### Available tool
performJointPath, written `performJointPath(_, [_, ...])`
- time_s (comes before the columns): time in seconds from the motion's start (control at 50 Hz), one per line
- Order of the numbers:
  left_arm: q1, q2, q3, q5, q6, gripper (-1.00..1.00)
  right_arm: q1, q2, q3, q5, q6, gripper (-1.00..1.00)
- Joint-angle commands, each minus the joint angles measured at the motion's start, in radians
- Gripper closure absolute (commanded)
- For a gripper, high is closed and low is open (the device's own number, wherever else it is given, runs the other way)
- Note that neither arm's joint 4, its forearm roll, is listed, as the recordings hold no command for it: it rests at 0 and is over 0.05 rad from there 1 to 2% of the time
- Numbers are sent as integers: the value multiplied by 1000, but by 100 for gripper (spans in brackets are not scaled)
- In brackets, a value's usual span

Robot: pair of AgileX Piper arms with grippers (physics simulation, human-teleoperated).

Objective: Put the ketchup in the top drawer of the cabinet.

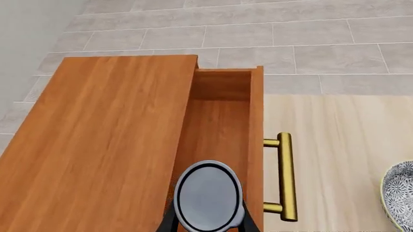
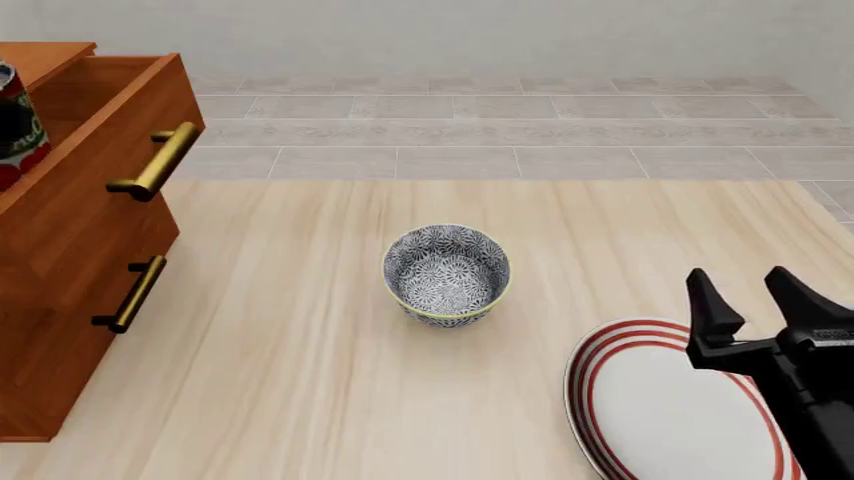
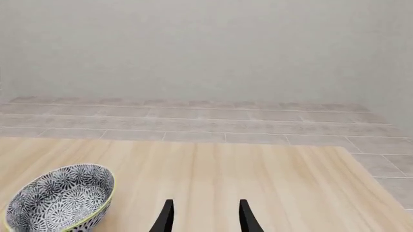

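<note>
Overhead, ketchup (image 1: 208,197) in left claw (image 1: 208,224), top drawer (image 1: 223,130) open, bowl (image 2: 447,273) empty

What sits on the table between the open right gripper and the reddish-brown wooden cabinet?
Front view: only the grey patterned bowl stands between the right gripper and the cabinet.

The pale wood-grain table (image 2: 334,400) carried the reddish-brown cabinet (image 2: 54,330) at its left edge, a grey patterned bowl (image 2: 446,274) upright near the middle, and a white plate with red rings (image 2: 627,400) lying flat toward the near right corner, well apart from the bowl.
</note>
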Motion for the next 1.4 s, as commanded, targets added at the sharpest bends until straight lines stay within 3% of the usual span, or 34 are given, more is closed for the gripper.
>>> performJointPath(0.02, [-5,-1,9,-6,20,100,1,29,0,-27,1,-100])
performJointPath(0.3, [0,5,2,-8,17,100,4,96,0,-89,4,-100])
performJointPath(0.32, [0,4,3,-9,18,-100,4,100,0,-92,5,-100])
performJointPath(0.74, [-7,-22,-8,16,7,-100,4,120,0,-109,4,-100])
performJointPath(1.4, [-162,-226,-157,246,-11,-100,5,107,0,-98,3,-100])
